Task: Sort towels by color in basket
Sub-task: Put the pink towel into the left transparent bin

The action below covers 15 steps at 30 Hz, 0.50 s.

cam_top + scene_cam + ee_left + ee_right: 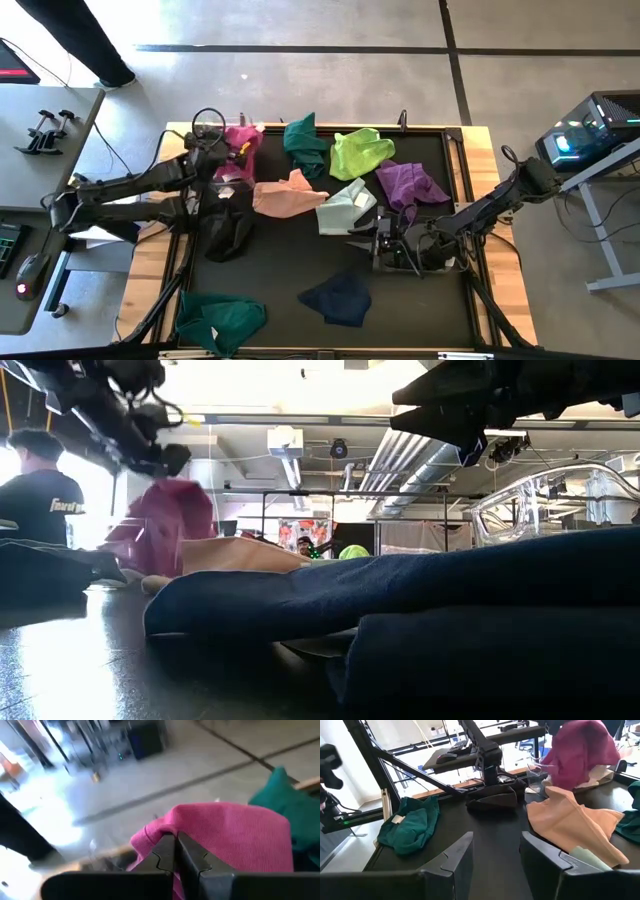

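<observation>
My left gripper (230, 152) is at the table's far left, shut on the magenta towel (243, 145), which is lifted. My right gripper (495, 847) is open and hovers over the middle of the black mat, touching nothing. On the mat lie a teal towel (305, 145), a lime one (360, 152), a purple one (410, 185), a mint one (345, 208), a peach one (285, 195), a black one (228, 235) and a navy one (340, 298). Another teal towel (220, 320) lies at the near left corner. My left gripper (175, 836) pinches a bunched fold at the top of the magenta towel (165, 826) between its two fingers, coming from above. The towel hangs below the gripper (165, 525). Whether its lower end touches anything I cannot tell.
A clear plastic container (537, 775) stands at the far left of the mat, under the hanging magenta towel. The mat has a raised frame (455, 135). A person (40, 490) stands beyond the table. Bare mat lies between the black and navy towels.
</observation>
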{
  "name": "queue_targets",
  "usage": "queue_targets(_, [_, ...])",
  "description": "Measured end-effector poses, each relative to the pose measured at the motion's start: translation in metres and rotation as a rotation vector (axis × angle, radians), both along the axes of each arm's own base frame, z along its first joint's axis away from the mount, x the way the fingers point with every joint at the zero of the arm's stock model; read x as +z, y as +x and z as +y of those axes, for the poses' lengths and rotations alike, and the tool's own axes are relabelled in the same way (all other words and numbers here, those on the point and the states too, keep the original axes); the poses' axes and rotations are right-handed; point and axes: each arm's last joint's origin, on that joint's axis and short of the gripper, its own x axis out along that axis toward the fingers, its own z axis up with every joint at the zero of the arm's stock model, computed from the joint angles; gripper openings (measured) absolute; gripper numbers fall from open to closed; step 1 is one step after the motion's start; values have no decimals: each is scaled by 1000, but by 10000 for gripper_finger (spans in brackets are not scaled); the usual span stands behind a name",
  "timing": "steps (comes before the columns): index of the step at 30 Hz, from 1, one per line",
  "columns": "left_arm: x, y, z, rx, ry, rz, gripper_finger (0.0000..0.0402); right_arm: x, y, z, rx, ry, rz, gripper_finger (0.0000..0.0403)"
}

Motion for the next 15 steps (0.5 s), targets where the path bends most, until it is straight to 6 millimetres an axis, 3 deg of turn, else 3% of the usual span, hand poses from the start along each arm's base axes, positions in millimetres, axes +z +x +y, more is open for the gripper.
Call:
queue_targets(5, [-14, -13, 12, 102, -115, 14, 12, 0, 0, 0, 0, 0, 0, 151])
queue_targets(10, [-23, -27, 20, 169, -224, 88, 62, 0, 0, 0, 0, 0, 0, 151])
queue_targets(15, [-1, -34, 28, 173, -281, 66, 125, 0, 0, 0, 0, 0, 0, 151])
